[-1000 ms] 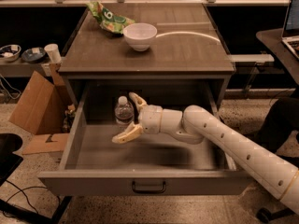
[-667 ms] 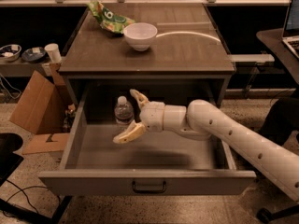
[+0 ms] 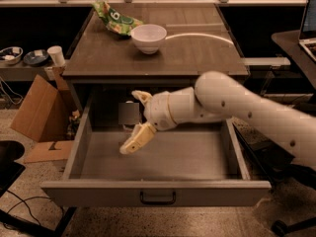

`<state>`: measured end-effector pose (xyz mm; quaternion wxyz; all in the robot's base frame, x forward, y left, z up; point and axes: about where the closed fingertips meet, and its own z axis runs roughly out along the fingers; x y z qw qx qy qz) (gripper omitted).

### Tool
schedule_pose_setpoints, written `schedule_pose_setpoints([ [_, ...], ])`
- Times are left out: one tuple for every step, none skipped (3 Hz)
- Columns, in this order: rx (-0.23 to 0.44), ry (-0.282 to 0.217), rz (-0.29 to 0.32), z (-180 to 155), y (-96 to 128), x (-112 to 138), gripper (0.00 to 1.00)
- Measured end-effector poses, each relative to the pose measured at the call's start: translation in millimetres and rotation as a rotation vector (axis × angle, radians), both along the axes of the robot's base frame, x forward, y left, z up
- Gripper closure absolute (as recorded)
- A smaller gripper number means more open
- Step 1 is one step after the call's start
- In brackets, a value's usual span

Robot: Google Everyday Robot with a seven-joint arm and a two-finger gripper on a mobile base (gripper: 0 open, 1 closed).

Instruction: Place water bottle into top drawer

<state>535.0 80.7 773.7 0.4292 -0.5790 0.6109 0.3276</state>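
Arm [image 3: 247, 102] higher, tool [image 3: 131, 121] around water bottle [image 3: 128, 114]

We seem to be in a lab or office workroom: a laptop [image 3: 309, 26] sits on a side desk [image 3: 291, 46], and a cardboard box [image 3: 37, 107] lies on the speckled floor [image 3: 222, 223]. The robot's gripper [image 3: 134, 122] hangs, fingers spread, inside a grey cabinet's [image 3: 163, 58] open top drawer [image 3: 158, 189].

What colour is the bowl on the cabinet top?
The bowl is white, seen in the camera view; the open hand is inside the drawer.
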Motion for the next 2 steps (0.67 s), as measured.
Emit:
schedule_pose_setpoints([
  [-0.258,-0.023,0.014,19,-2,-2,0.00],
  [-0.485,-0.114,-0.097,60,-34,8,0.00],
])
